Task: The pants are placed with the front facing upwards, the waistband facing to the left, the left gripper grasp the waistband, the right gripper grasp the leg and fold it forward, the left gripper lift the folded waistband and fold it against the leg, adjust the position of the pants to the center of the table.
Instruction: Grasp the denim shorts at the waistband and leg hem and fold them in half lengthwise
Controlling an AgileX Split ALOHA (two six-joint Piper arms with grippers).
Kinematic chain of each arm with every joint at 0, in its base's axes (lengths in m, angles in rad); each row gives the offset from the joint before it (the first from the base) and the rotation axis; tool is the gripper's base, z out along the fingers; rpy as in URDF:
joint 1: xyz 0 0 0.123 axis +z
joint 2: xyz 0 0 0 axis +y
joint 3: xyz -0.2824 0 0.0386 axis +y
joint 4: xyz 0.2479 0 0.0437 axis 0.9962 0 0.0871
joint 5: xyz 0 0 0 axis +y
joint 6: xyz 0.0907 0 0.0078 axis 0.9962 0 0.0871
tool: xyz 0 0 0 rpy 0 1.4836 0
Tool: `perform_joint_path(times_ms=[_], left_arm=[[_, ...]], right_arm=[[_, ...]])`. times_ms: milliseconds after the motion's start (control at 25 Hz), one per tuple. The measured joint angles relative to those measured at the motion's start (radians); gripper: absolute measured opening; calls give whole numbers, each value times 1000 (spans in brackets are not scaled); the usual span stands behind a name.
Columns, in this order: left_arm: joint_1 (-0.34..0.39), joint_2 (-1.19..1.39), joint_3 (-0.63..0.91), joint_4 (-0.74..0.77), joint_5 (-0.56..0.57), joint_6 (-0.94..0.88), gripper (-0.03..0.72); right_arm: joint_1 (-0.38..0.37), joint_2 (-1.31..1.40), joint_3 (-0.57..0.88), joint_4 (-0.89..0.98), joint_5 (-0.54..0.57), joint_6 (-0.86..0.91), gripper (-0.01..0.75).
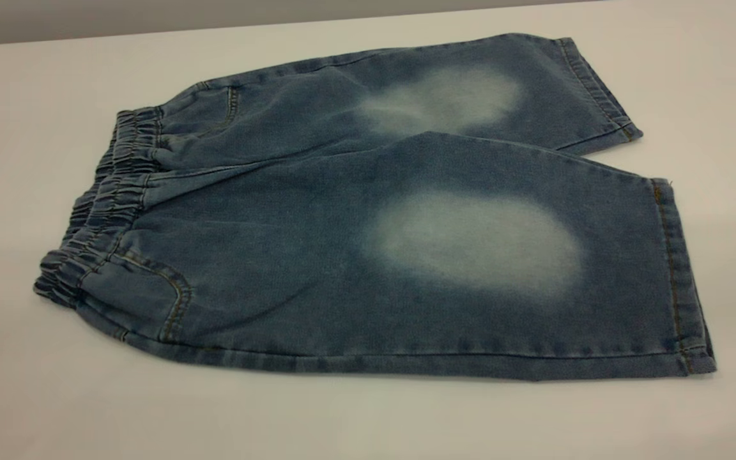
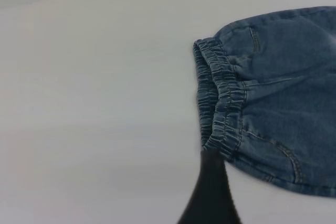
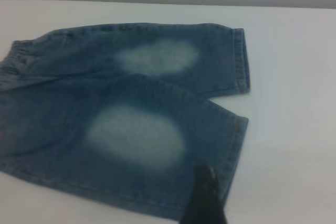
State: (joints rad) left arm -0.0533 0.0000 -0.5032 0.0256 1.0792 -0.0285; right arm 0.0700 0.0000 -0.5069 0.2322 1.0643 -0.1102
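Exterior view: pants [image 1: 317,255] flat on counter [image 1: 36,396], waistband [image 1: 103,204] leftward; neither gripper in view.

Your exterior view is evenly and softly lit from above; the table [image 1: 87,396] reads pale with no hard glare, and the pants [image 1: 317,255] throw only a thin, faint shadow along their near edge. Your left wrist view is bright and slightly washed. Your right wrist view is soft throughout; stitching and the dark finger [image 3: 206,198] are blurred.
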Motion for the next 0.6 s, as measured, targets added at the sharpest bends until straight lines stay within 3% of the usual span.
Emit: perform_joint_path(times_ms=[600], left_arm=[[0,2,-5,1,0,-5,519]], right_arm=[[0,0,-3,4,-6,0,493]])
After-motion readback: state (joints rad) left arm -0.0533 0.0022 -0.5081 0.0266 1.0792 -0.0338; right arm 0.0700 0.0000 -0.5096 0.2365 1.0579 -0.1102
